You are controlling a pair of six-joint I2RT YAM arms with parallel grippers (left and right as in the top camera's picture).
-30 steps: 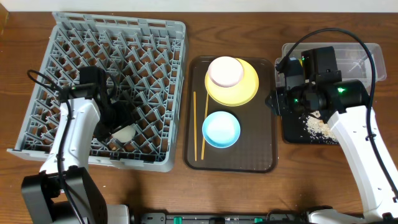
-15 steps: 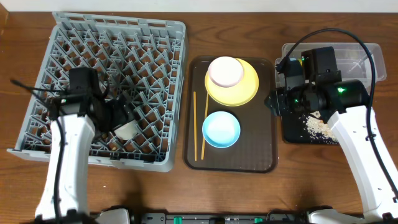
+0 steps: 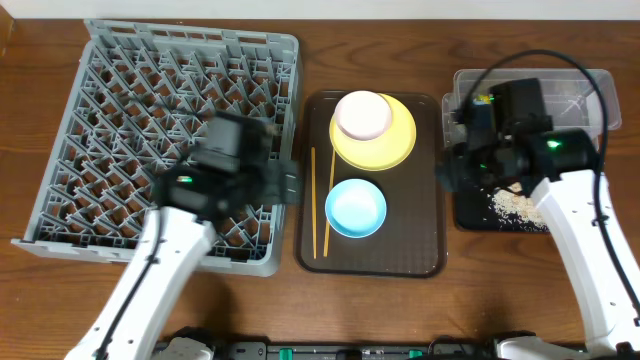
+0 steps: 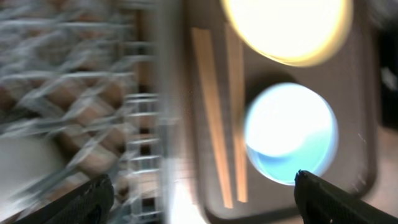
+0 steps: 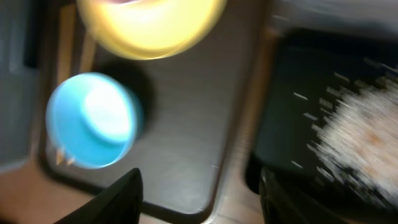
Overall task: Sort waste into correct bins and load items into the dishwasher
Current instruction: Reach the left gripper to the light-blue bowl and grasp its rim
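Chopsticks: the pair lies side by side down the left strip of the brown serving tray, centre of the overhead frame, not yet loaded. The light blue saucer sits flat just to their right. Above it the yellow plate carries the white bowl. We read the tray as a holding spot, with crockery waiting its turn for the grey dish rack at left on the worktop.

Left jaws: in the left wrist view the two tips sit in the bottom corners, spread wide, with nothing between them. Chopsticks and saucer lie ahead, inside the span of the tips but touching neither. Overhead, the left arm reaches to the rack's right edge, just beside the tray. Both views are smeared, so we cannot tell finer detail.

Right jaws: only part open and empty, hanging over the tray's right edge. The saucer is well off at the left of that view.

Rice scraps lie in the shallow black tray, which we take as their bin. The clear tub sits behind it, upper right; we cannot tell its contents.

Judgement: the thin sticks lie flat, so a pinch could catch only one.
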